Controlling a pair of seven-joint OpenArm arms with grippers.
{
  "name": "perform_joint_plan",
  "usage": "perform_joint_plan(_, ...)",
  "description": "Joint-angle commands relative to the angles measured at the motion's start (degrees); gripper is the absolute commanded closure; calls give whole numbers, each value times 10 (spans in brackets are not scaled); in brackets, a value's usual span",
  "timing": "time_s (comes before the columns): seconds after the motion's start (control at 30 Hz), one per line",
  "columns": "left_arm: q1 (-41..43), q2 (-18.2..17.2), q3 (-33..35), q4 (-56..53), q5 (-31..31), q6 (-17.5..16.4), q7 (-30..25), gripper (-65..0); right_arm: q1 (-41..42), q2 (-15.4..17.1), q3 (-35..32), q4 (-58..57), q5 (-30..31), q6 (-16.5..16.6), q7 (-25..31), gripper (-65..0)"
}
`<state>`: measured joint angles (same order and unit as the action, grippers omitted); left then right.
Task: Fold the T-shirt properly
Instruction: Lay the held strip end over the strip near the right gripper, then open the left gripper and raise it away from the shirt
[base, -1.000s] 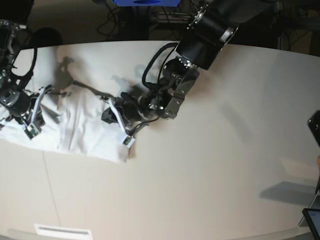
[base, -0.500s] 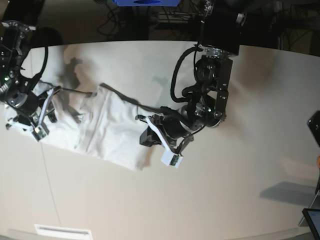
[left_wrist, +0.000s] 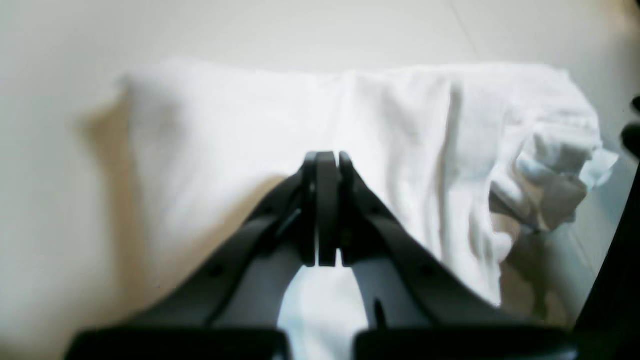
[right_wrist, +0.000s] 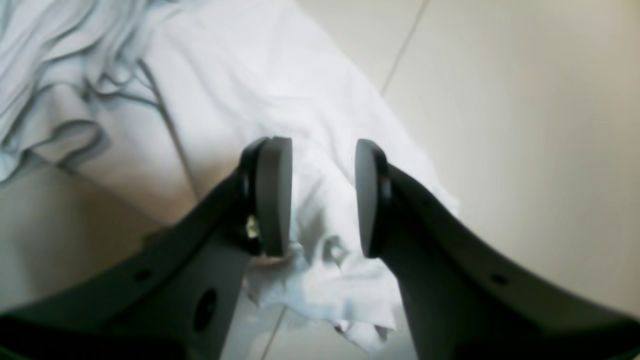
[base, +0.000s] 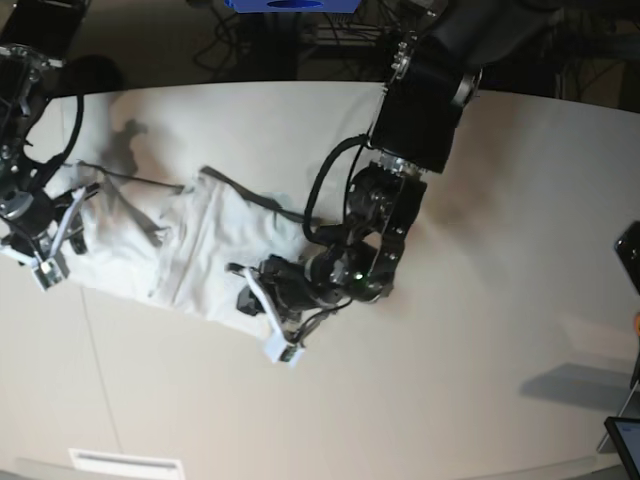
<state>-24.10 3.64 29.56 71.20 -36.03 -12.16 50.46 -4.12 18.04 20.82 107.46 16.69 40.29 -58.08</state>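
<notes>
Lying rumpled across the smooth off-white tabletop (base: 420, 380), the plain white short-sleeved cloth T-shirt (base: 205, 250) occupies the 9 o'clock side of the base view, stretched roughly from 9 o'clock toward the centre. Its cloth is bunched into long creases and is partly doubled over itself rather than spread flat.

The black left gripper (base: 262, 303) sits at the shirt's edge nearest the centre of the base view, reaching in from the dark arm that comes down from 12 o'clock. In the left wrist view this gripper (left_wrist: 327, 210) has its two jaws pressed together with no gap between the pads — the white cloth (left_wrist: 310, 150) lies directly beyond and below them, but whether a fold is pinched between them cannot be told, since the tips hide the contact. A crumpled, knotted lump of fabric shows at 3 o'clock in that view.

The black right gripper (base: 45, 250) is at the shirt's far end, at 9 o'clock in the base view. From the right wrist camera its jaws (right_wrist: 322, 197) stand partly apart, a narrow gap between the flat pads, with a ruffled corner of the shirt (right_wrist: 280, 100) lying under and between them — the cloth looks loose, not clamped. Deep wavy folds fill 10 o'clock of that view, and bare table runs along 3 o'clock.
</notes>
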Motion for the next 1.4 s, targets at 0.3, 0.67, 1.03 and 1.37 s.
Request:
perform_joint_plan(0.3,-55,2,63,-201,-9,-3,-92,0,1,11,57,7,4,-3,-9,-205)
perform_joint_plan(0.67,52,-83,55,-57,-13,17,-65,0,-5,12,30,6,4,-3,-7,-205)
perform_joint_plan(1.03,76,-81,-53,124,-13,41,10,0,-18,10,-116,31,5,-3,-5,-209)
perform_joint_plan(1.37,76,-104,-170,197,-8,43,83,0,17,9,-212,48,7,-3,-9,-162)
